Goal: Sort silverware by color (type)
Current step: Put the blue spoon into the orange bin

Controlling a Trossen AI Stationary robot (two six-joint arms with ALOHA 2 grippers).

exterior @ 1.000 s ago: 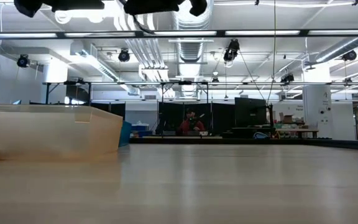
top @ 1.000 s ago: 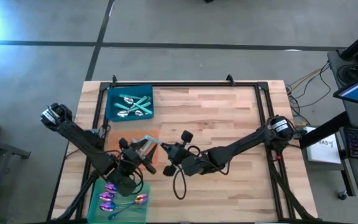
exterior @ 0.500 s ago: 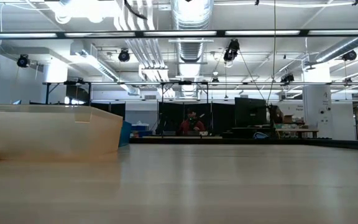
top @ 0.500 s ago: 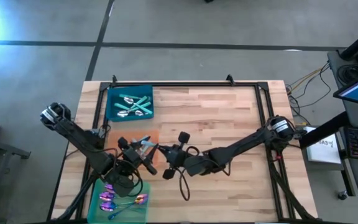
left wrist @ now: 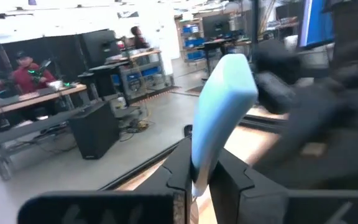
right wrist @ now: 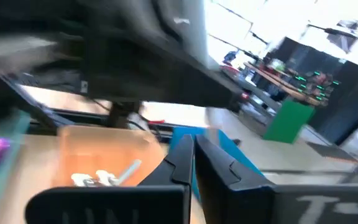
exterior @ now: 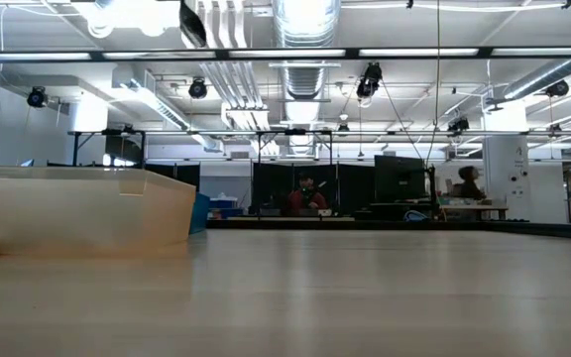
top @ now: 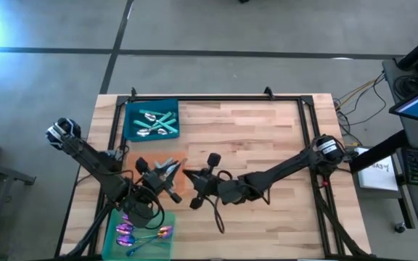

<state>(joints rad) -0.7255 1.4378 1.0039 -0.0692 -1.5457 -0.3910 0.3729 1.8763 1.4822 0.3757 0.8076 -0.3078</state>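
Two left gripper (left wrist: 201, 177) fingers pinch a pale-blue spoon handle (left wrist: 219, 109); the right gripper (right wrist: 190, 163) fingers press together, empty.

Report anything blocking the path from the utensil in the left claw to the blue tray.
Nothing visible does. The left claw holds the pale-blue-handled utensil above the orange tray; the right claw sits opposite, away from the blue tray.

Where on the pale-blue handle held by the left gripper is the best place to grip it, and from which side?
Probably the free wide end of the pale-blue flat plastic handle, which sticks out beyond the left gripper clamped on its narrow end. Come from the side away from that gripper, jaws closing on the two broad flat faces.
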